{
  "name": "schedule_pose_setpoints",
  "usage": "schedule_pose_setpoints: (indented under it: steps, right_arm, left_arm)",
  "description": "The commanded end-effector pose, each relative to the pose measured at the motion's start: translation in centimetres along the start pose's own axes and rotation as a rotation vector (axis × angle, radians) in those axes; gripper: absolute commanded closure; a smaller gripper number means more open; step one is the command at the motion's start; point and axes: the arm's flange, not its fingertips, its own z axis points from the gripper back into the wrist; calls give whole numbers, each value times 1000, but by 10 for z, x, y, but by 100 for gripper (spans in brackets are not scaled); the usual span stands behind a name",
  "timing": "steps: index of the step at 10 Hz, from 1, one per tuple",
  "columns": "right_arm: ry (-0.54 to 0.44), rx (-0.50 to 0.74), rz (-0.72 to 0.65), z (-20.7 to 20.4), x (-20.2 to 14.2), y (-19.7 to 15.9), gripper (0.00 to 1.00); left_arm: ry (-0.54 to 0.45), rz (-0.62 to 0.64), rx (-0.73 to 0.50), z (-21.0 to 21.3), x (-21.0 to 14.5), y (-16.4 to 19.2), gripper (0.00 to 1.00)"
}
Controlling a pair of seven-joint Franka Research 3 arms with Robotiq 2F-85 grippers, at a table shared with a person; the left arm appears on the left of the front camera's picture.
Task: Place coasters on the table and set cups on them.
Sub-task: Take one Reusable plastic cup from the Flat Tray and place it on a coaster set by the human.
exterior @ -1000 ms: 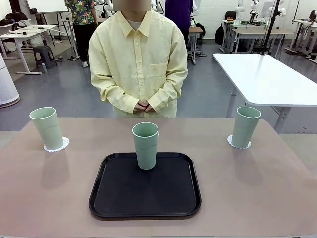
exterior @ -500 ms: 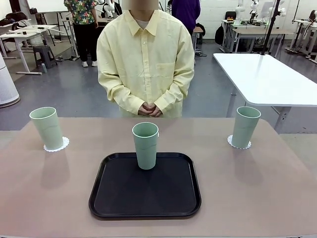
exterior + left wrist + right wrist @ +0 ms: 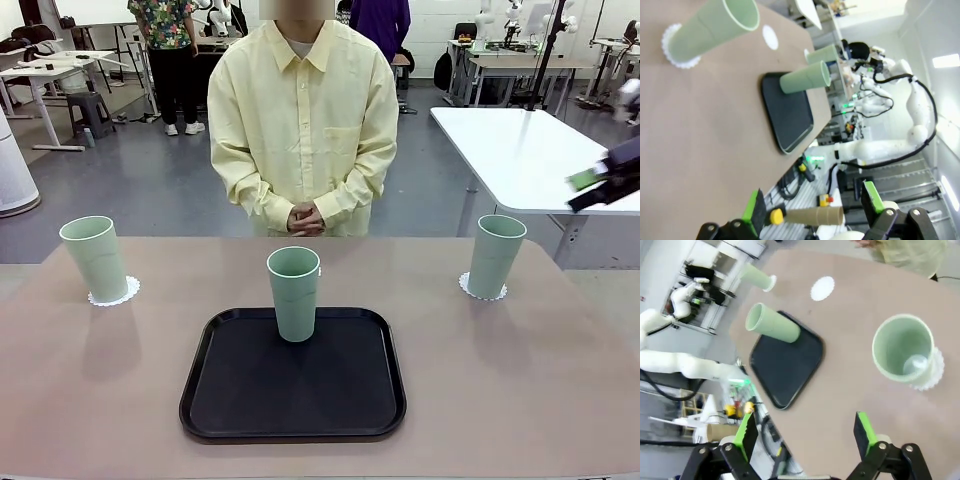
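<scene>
1. The left cup [image 3: 95,258] stands on a coaster [image 3: 113,296] at the desk's [image 3: 520,390] left side; the right cup [image 3: 496,255] stands on a second coaster [image 3: 483,291].
2. The middle cup [image 3: 294,293] stands on the black tray [image 3: 292,380]; a third coaster [image 3: 822,288] lies bare beyond it.
3. The left jaws and right jaws are released, grasping nothing.

My left gripper [image 3: 812,196] is black with bright green pads [image 3: 872,196] and round screws [image 3: 888,213] at the knuckles; my right gripper [image 3: 805,419] matches. My right arm [image 3: 880,147] is smooth white tubing trailing a black cable [image 3: 929,100].
</scene>
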Motion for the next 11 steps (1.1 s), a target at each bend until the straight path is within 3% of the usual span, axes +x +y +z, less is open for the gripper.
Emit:
schedule_pose_setpoints:
  steps: [1,4,8,9,11]
  right_arm:
    - [79,-134,48,-53,12,15,0]
    - [158,-210,244,-117,27,61,0]
    - [198,-135,405,-158,29,77,0]
    - [219,-92,434,-158,22,75,0]
    - [211,-139,359,-156,36,85,0]
  left_arm:
    - [2,0,0,2,-2,-1,0]
    - [2,0,0,2,-2,-1,0]
    - [2,0,0,2,-2,-1,0]
    - [2,0,0,2,-2,-1,0]
    - [2,0,0,2,-2,-1,0]
